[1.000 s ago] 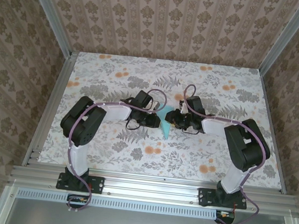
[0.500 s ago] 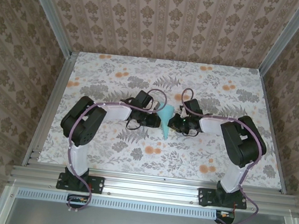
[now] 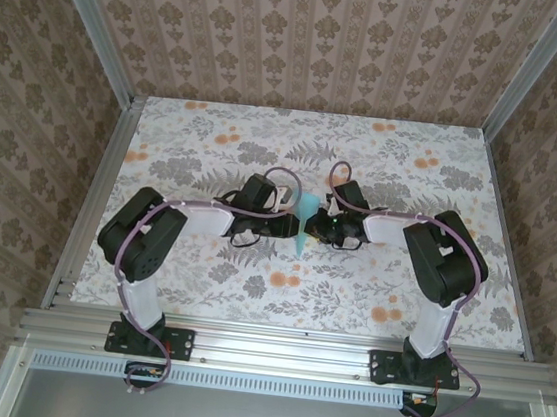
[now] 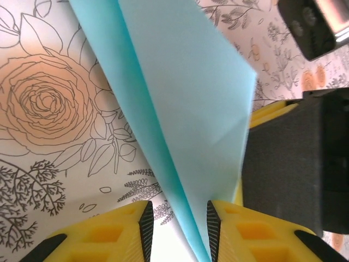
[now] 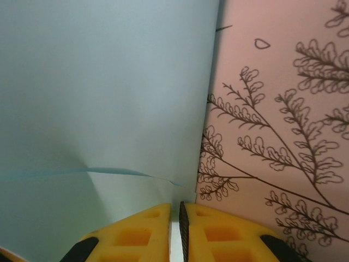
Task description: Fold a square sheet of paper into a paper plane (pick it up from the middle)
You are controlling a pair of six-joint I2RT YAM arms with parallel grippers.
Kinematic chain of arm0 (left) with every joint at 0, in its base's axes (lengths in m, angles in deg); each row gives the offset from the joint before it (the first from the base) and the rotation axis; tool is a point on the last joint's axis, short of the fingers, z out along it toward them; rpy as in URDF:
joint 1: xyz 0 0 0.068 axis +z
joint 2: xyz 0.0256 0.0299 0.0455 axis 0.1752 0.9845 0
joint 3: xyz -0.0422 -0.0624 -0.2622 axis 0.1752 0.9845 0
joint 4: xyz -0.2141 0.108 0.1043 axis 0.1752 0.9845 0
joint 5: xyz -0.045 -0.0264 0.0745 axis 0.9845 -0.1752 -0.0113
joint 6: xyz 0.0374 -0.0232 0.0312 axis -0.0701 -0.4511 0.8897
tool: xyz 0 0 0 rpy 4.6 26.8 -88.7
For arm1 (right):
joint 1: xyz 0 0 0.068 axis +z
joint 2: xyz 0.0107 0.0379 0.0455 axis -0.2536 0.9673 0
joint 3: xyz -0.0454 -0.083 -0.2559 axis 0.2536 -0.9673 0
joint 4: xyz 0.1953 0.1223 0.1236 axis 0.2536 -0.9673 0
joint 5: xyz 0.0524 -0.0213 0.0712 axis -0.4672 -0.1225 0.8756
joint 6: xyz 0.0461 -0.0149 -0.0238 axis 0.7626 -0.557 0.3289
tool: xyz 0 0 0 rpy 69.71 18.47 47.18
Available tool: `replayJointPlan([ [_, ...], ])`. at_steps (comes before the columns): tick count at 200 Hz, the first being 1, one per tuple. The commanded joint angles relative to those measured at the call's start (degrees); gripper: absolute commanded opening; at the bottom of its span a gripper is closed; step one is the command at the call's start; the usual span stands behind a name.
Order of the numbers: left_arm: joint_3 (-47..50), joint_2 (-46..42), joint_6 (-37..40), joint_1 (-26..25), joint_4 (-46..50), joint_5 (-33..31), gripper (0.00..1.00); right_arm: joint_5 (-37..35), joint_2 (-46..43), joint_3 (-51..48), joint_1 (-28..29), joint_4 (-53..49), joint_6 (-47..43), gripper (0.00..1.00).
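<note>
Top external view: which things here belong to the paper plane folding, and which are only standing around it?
Belong to the job:
- thin turquoise-blue folded paper
- left end effector, jaws apart around the paper's tip
- right end effector, closed on the paper's edge

Only surroundings:
- grey-and-orange floral tabletop
- aluminium frame rails
- brown patterned walls

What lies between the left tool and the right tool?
The folded blue paper lies between the left tool and the right tool, its point toward the arm bases; the top view shows this.
</note>
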Motion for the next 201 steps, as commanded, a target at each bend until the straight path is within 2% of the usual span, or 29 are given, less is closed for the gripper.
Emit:
replayJointPlan([
  [1,2.5,-2.8,-2.5,0.2,-5.4,-0.3,0.35,-2.5,2.4,1.1,0.5,-5.0,2.3,0.17],
  [46,5.0,-3.2,-3.9,0.2,-10.8,0.1,0.39,-3.8,3.9,2.4,0.7,-7.4,4.6,0.18],
  [69,3.9,-1.5,-3.5,0.3,-9.0,-1.0,0.39,-3.9,4.2,2.5,0.7,-7.5,5.4,0.18],
  [159,2.5,0.9,-0.8,-1.4,-3.6,-4.8,0.30,-0.5,3.6,1.4,0.8,-0.9,11.4,0.15],
  [201,1.4,2.0,0.5,-1.9,-2.1,-6.1,0.20,1.1,2.6,0.3,0.9,2.9,14.2,0.13],
])
